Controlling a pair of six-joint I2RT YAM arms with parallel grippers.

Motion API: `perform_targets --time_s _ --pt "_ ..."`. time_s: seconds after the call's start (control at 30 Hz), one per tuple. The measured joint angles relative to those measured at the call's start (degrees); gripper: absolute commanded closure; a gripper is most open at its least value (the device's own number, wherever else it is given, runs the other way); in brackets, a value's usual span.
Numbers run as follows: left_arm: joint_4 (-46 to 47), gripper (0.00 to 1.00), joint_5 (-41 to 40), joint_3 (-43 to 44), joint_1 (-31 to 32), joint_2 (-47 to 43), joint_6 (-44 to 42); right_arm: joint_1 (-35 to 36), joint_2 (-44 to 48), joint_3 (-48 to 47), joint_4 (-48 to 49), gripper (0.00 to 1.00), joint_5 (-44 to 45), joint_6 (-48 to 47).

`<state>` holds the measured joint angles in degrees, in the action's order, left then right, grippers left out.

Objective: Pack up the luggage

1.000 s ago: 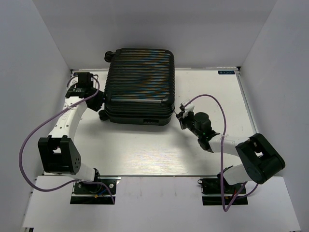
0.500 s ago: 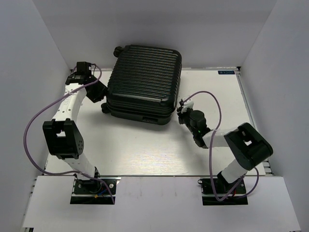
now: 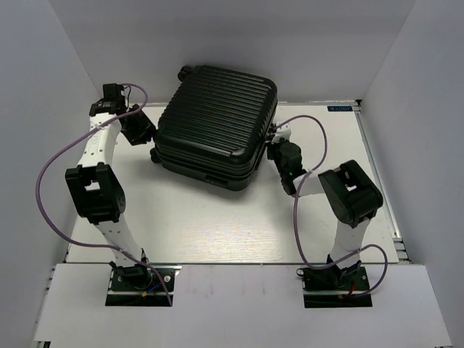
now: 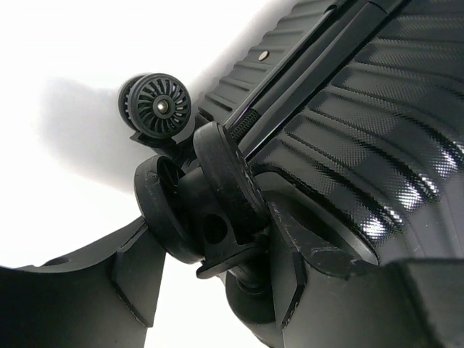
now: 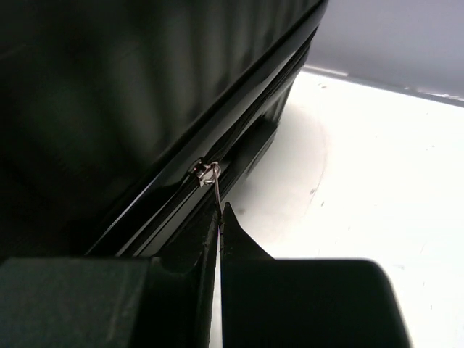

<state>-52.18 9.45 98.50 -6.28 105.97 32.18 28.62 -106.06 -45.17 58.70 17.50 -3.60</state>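
Luggage [image 3: 217, 119] turned askew; ribbed glossy shell; right gripper [image 5: 220, 217] pinches zipper pull [image 5: 212, 178].

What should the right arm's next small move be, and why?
Probably draw the right gripper a short way along the seam, taking the zipper pull with it. Its jaws are shut on that pull, the slider sits on the suitcase seam, and the left gripper clamps a caster wheel, which should brace against the tug.
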Motion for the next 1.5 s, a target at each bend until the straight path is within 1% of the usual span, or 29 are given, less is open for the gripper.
perform_targets --time_s 0.23,0.33,0.5,0.67,0.73,0.8,0.9,1.0,1.17,1.3,1.37,1.43,1.5 --pt "-5.2 1.00 1.9 10.2 -1.6 6.9 -6.7 -4.9 -9.5 -12.2 -0.3 1.00 0.7 0.7" --pt "-7.6 1.00 2.2 14.1 -2.0 9.3 -9.1 -6.7 -11.5 -15.0 -0.7 1.00 0.0 1.2" --pt "-10.0 1.00 4.8 20.1 -3.9 13.4 -14.2 -9.0 -14.3 -19.2 -1.9 1.00 -2.8 1.7" --pt "-8.9 1.00 7.0 20.5 -5.0 14.0 -17.2 -11.8 -19.1 -25.2 -2.0 1.00 -11.9 1.1" --pt "-9.0 1.00 7.8 21.0 -5.2 14.5 -18.1 -13.3 -20.8 -27.1 -2.0 1.00 -17.4 0.7" --pt "-9.2 1.00 8.4 21.9 -5.4 15.2 -19.0 -15.1 -21.9 -28.5 -2.5 1.00 -24.8 -0.2" --pt "-9.2 1.00 9.8 24.4 -5.9 17.0 -20.3 -16.8 -21.8 -28.9 -3.8 1.00 -33.7 -1.8" --pt "-7.4 1.00 11.3 26.1 -6.3 18.6 -21.0 -17.4 -20.1 -26.8 -5.0 1.00 -39.6 -3.8" --pt "-0.4 1.00 11.8 26.1 -6.4 19.6 -23.0 -18.1 -15.1 -20.0 -5.4 1.00 -46.0 -3.5" --pt "8.9 1.00 8.9 27.3 -5.0 21.2 -24.5 -17.3 -10.0 -11.7 -4.0 1.00 -48.3 -0.9" --pt "13.3 1.00 7.1 28.2 -4.2 22.4 -24.4 -15.9 -6.9 -7.2 -3.3 1.00 -49.0 0.5" --pt "20.0 1.00 5.3 28.9 -3.3 24.4 -23.3 -14.1 -3.6 -3.1 -3.4 1.00 -49.0 1.6" --pt "24.5 1.00 4.1 29.0 -2.8 25.6 -22.6 -11.9 0.8 1.4 -4.9 1.00 -49.0 2.4"
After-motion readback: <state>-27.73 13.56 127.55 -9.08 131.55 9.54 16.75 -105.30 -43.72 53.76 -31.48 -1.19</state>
